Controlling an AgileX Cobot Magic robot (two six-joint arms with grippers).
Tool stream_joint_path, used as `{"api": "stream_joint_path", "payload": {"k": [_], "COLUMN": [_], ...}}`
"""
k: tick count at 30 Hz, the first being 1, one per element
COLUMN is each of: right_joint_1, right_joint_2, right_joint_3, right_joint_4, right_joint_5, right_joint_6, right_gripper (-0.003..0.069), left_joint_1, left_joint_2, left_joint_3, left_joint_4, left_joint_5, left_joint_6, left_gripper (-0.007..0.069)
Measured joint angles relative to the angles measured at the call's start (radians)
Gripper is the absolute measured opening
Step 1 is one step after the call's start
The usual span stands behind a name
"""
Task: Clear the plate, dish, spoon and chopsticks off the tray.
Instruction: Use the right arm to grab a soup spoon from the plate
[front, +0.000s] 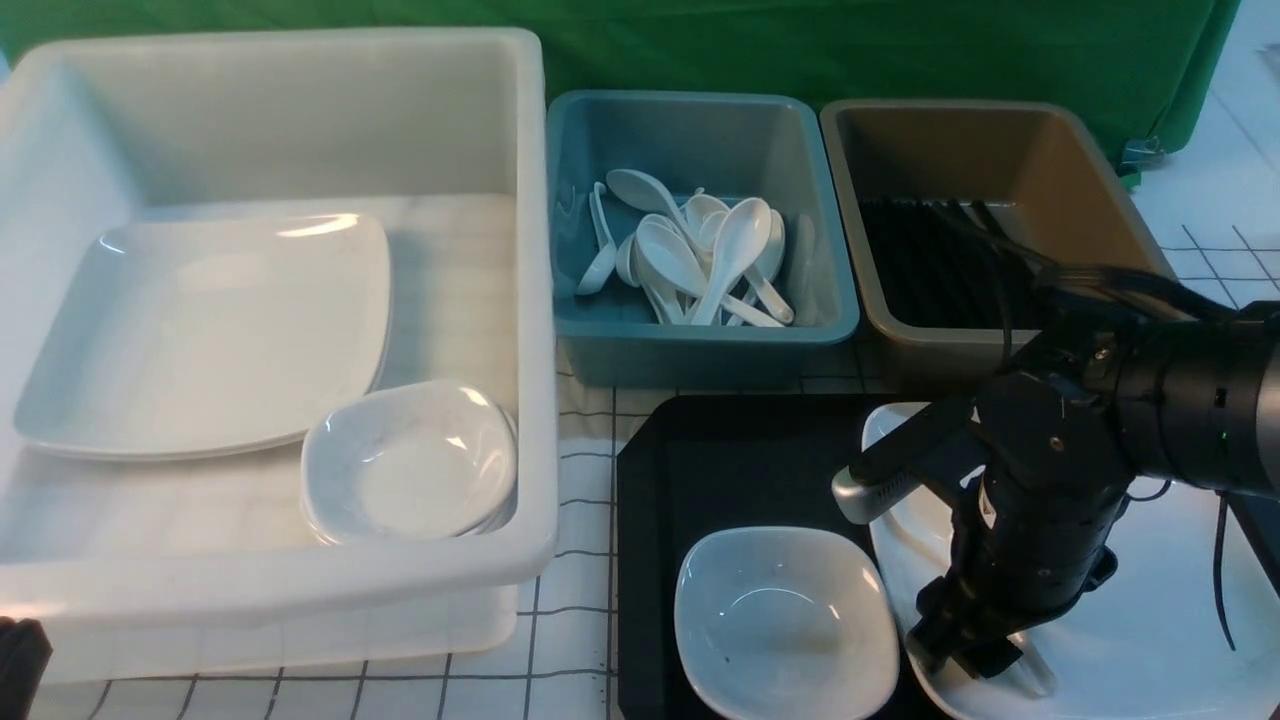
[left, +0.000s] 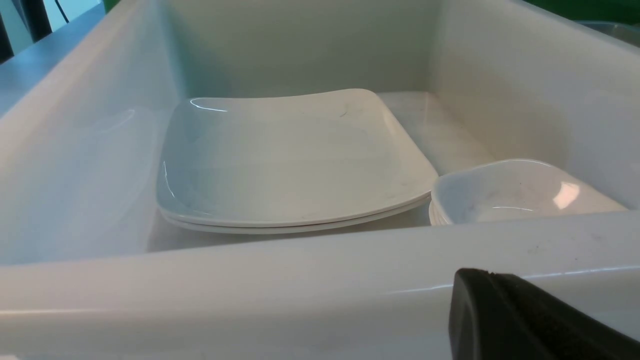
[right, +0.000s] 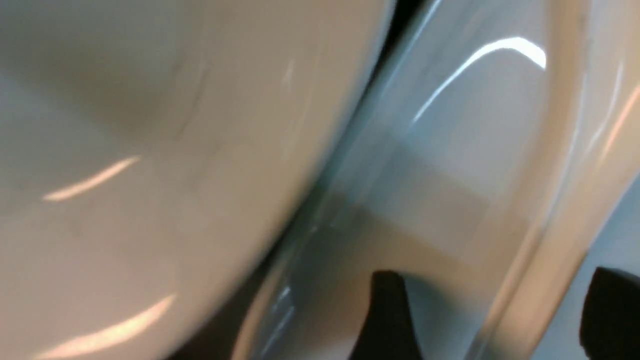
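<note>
On my front feed the black tray (front: 740, 460) sits near-right, its far edge close under the teal bin (front: 700, 345) of spoons and the brown bin (front: 930, 345) of black chopsticks. Only a narrow strip of gridded tabletop (front: 585, 480) separates its left edge from the white bin (front: 280, 585).

The dish (front: 785, 620) rests on the tray's near-left part. Its right edge is just beside the left rim of the plate (front: 1150, 620), with a thin line of black between them. The tray's far-left stretch is bare, which is the only open room I have there.

My right gripper (front: 965, 655) is down at the plate's left rim, next to the dish. On the right wrist feed its fingertips (right: 390, 320) stand wide apart and open, with a curved white rim running between them. I can't tell whether that rim belongs to the plate or to something lying on it.

My left gripper (left: 525, 315) is closed and holds nothing I can see. It sits low outside the white bin's near wall, facing the plates and dishes stacked inside.
</note>
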Motion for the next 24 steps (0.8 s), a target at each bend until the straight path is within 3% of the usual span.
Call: {"api": "stream_joint_path", "payload": {"k": [5,8,10,15,24], "right_joint_1": [0.000,0.000,0.000,0.000,0.002], "right_joint_2": [0.011,0.012,0.014,0.018,-0.081], "right_joint_3": [-0.007,-0.007,-0.007,-0.007,0.003], "right_joint_4": [-0.015,-0.014,-0.010,0.002,0.019], "right_joint_5": [-0.003,-0.004,-0.007,-0.011,0.029], "right_joint_6": [0.000,0.000,0.000,-0.007,-0.026], "right_gripper": [0.0498,0.0454,0.0386,0.0132,0.0129], "left_joint_1": [0.000,0.000,0.000,0.000,0.000], "left_joint_2": [0.000,0.000,0.000,0.000,0.000], "left_joint_3": [0.000,0.000,0.000,0.000,0.000], "left_joint_4": [0.000,0.000,0.000,0.000,0.000], "left_joint_5": [0.000,0.000,0.000,0.000,0.000], "left_joint_6": [0.000,0.000,0.000,0.000,0.000], "left_gripper": [0.0020,0.0020,0.0020,0.0020,0.0020]}}
